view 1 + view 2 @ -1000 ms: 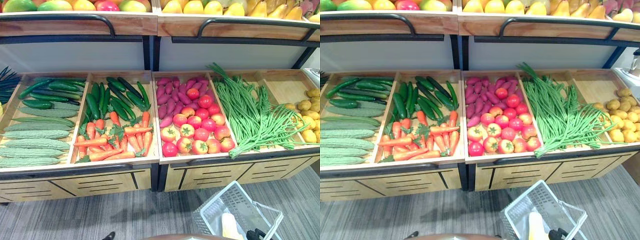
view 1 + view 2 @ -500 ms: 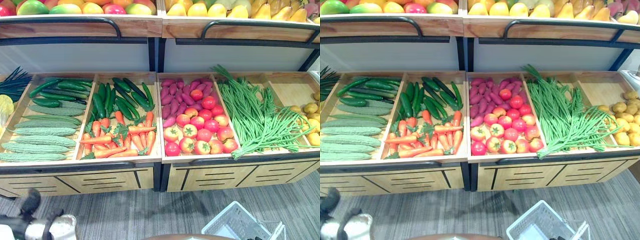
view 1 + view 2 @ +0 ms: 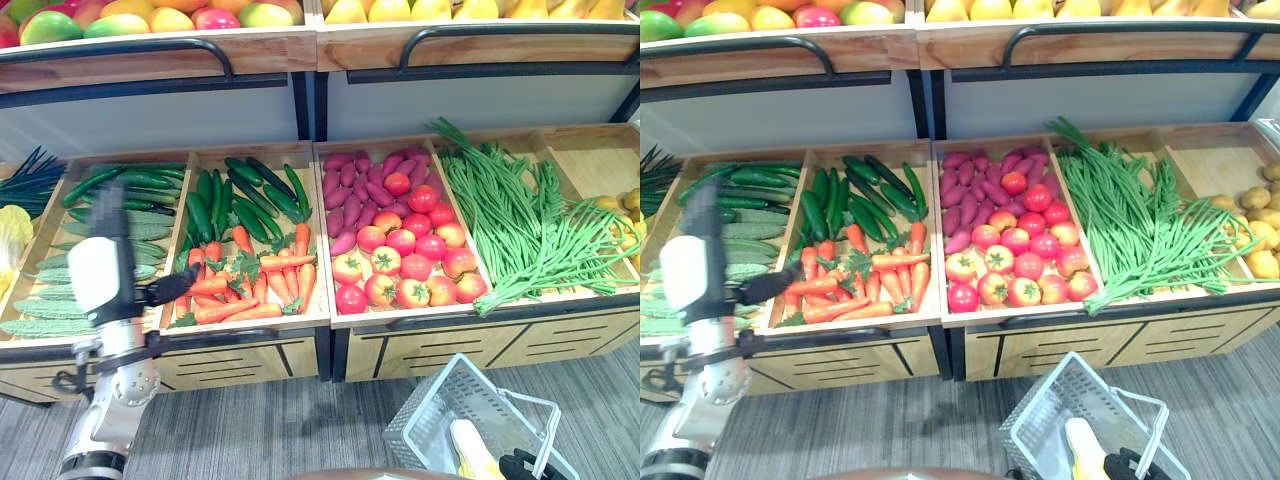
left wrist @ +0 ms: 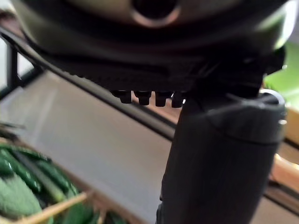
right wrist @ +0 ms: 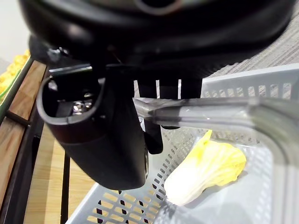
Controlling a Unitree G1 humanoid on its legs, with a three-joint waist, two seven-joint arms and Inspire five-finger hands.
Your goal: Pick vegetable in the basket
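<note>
Right wrist view — Chinese cabbage (image 5: 210,170) lies in white basket (image 3: 425,425), lower right of frame | right hand (image 5: 103,144) curled round its handle (image 5: 210,114) | left hand (image 3: 100,280) empty, fingers straight, lower left beside carrots (image 3: 245,285) | step: likely reaching for another vegetable | next: lower, close on one

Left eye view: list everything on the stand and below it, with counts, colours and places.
Fruit: many, red, green, yellow, top shelf.
Bitter gourds: several, pale green, bin left of carrots, front.
Cucumbers: many, dark green, behind gourds and carrots.
Carrots: many, orange, bin front.
Sweet potatoes: many, purple, behind tomatoes.
Tomatoes: many, red, right of carrots.
Long beans: one heap, green, right of tomatoes.
Potatoes: several, yellow, far right.
Basket: one, white, lower right.
Napa cabbage: one, pale yellow, in basket.
Left hand: open, before gourds.
Right hand: curled round basket handle.
</note>
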